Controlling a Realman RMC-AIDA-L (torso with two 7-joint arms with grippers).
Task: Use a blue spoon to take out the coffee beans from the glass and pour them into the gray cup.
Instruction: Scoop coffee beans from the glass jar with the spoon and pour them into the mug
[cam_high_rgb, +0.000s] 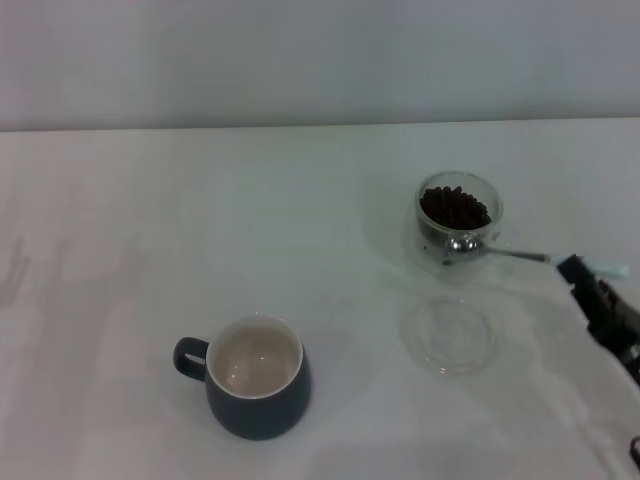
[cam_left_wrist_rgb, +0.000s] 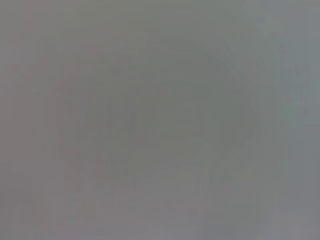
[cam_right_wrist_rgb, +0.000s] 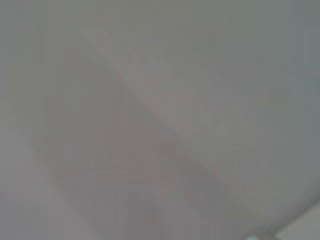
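A: Start with the big things. What lies out from the right gripper (cam_high_rgb: 575, 268)?

B: The white surface (cam_high_rgb: 120, 230) carries everything. Farthest from the fingers, well across it toward the robot's left and nearer the robot, stands the gray cup (cam_high_rgb: 257, 390), upright, its cream inside apparently bare. Nearer, a little to the left of the fingers, lies a flat clear saucer (cam_high_rgb: 449, 336). Just beyond that stands the glass (cam_high_rgb: 458, 220), with the coffee beans (cam_high_rgb: 455, 207) heaped inside it.

A: And the blue spoon (cam_high_rgb: 505, 253)?

B: It runs straight out from the fingers toward the glass. The pale handle end pokes out past the fingers on the far side; the metal bowl shows at the glass's near side, low against the wall. I cannot tell whether it is inside among the beans or pressed against the outside.

A: Are the fingers closed on it?

B: They look clamped round the handle near its end, since the spoon sits level above the surface. The left gripper is out of sight, and both wrist views show only a gray blur.

A: So how to do the scoop well?

B: My judgement: keep the clamp firm, because holding so far back lets the bowl twist. Get the bowl under the beans, lift with it level, clear the rim without knocking the glass, then carry slowly over the saucer toward the cup. Tip only once the bowl is above the cream inside.
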